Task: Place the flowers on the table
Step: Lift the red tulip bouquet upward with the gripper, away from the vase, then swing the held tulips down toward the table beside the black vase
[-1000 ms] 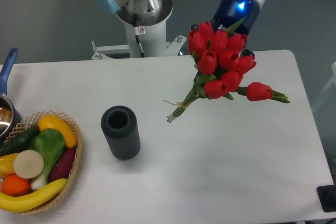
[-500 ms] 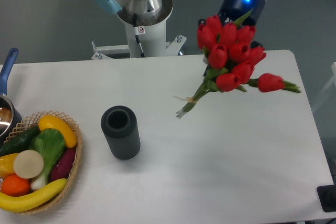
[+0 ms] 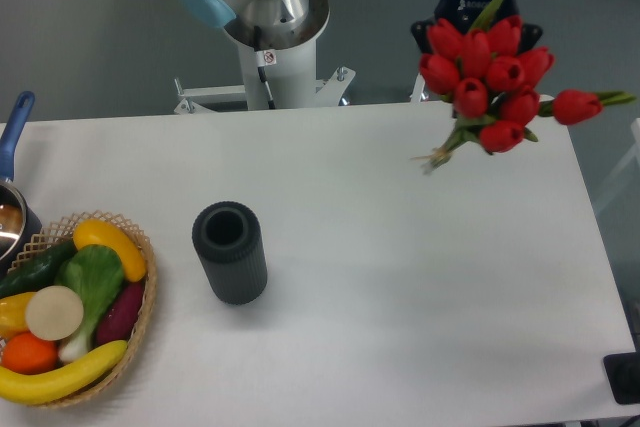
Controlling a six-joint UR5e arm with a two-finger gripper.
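Gripper [image 3: 478, 15] at the head of your UR5e arm is mostly hidden behind the blooms in the fixed camera's view, only its dark blue body with a lit patch showing above them, so you cannot see how its fingers stand; judging by the way the bunch hangs off the surface beneath it, it looks to be pinching the flowers [image 3: 487, 67], though the frame does not prove it. You see the red tulips held aloft at the far right corner of the table [image 3: 400, 277], stems pointing down and to the left with the string tie near the cut ends, one bloom jutting out to the right past the table's edge. You are, by this reading, in the carrying step: the bunch is in the air and not yet laid down. Your next move calls for bringing it down over bare tabletop, low enough that the stems rest on the surface before the fingers let go, and far enough inside the edge that the stray bloom does not hang over it. You also have a dark ribbed vase [image 3: 230, 252] standing upright left of centre, its mouth open and seemingly holding nothing. At the near left, a wicker basket [image 3: 137, 327] holds a banana, an orange, greens and other fruit and vegetables, with a blue-handled pot [image 3: 12, 187] just behind it.
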